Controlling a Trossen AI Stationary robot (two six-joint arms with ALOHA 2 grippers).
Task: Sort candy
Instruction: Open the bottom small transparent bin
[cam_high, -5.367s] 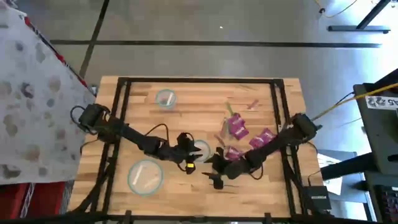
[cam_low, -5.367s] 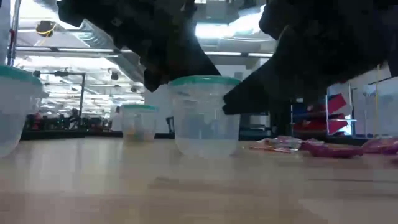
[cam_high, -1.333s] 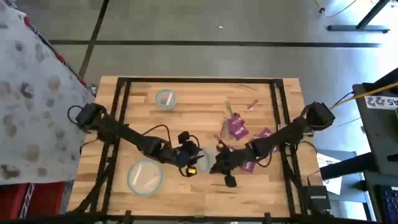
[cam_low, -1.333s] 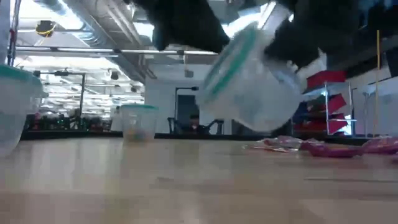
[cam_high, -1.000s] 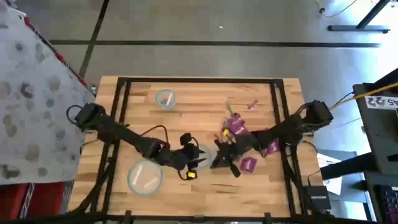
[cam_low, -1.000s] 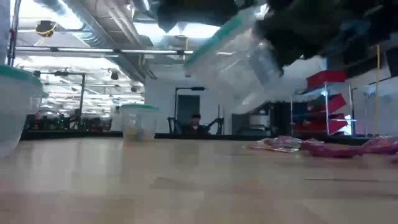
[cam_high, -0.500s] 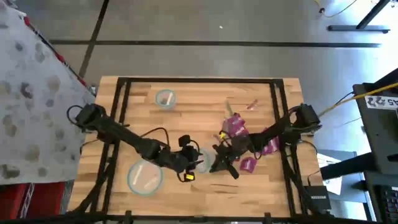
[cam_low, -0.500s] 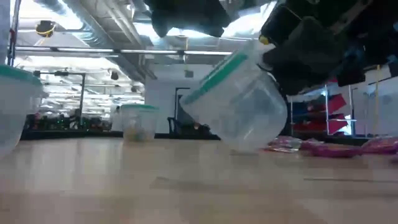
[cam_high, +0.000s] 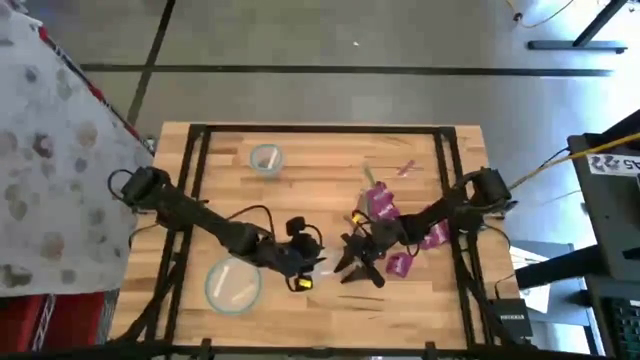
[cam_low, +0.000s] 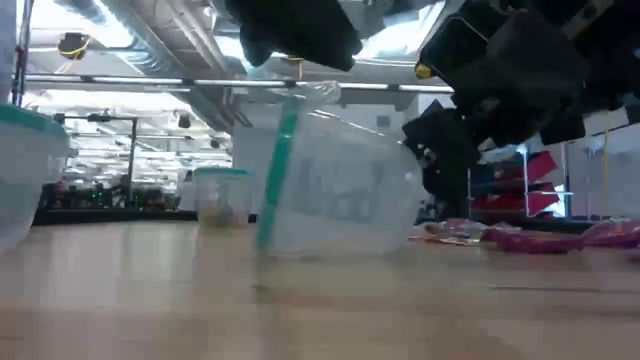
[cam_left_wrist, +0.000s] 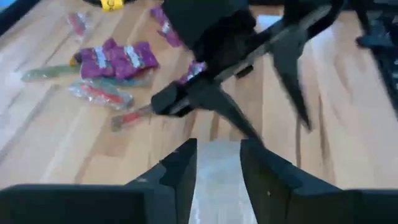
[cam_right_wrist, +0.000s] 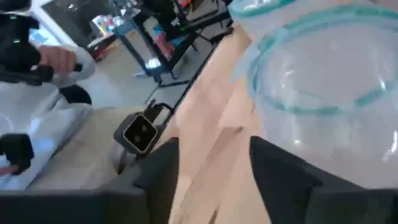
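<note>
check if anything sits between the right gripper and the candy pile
Nothing visible does. The right gripper hangs over bare wood just beside the candy, which lies toward its own arm's side. The tipped clear bowl lies on the far side, by the left gripper.

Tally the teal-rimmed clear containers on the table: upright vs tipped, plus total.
Upright: 2 (small container, large container)
On its side: 1 (middle container, rim standing vertical in the low view)
Total: 3
</note>
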